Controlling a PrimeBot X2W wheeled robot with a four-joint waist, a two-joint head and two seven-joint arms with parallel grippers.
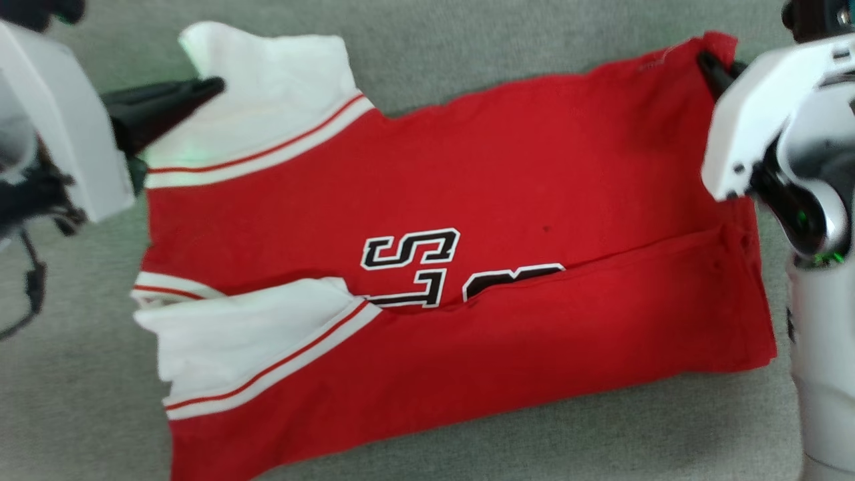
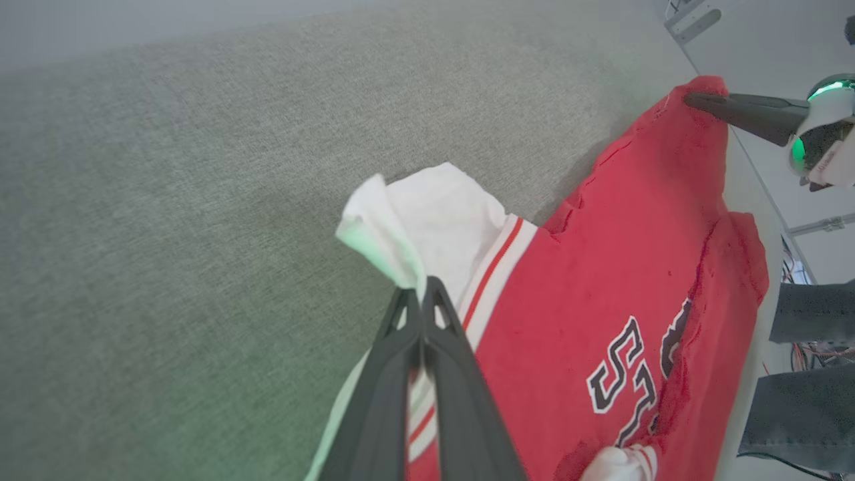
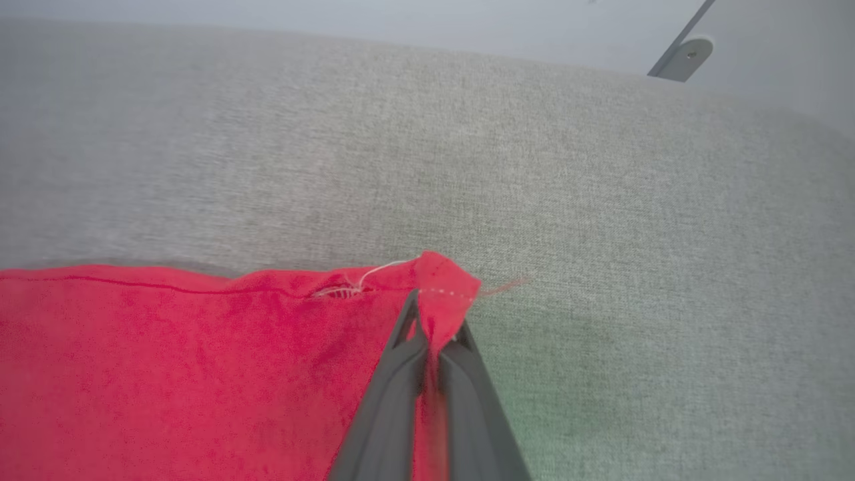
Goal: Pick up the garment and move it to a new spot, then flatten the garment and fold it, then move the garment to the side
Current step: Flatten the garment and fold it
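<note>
The garment (image 1: pixel 467 200), a bright red knit top with white striped bands and black-and-white lettering, lies spread on the grey cloth surface with its near edge folded over. My left gripper (image 1: pixel 215 84) is shut on the far white sleeve end, and the left wrist view has that same white cloth (image 2: pixel 401 234) pinched between its dark fingers (image 2: pixel 461 387). At the other end, my right gripper (image 1: pixel 705 61) is shut on the far red hem corner (image 3: pixel 444 284). The garment (image 3: pixel 167 374) stretches away from that corner in the right wrist view.
Grey woven fabric (image 1: pixel 601 434) covers the work surface all around the garment. Beyond its edge, the left wrist view shows a person's legs in dark trousers (image 2: pixel 801 401) and some cables.
</note>
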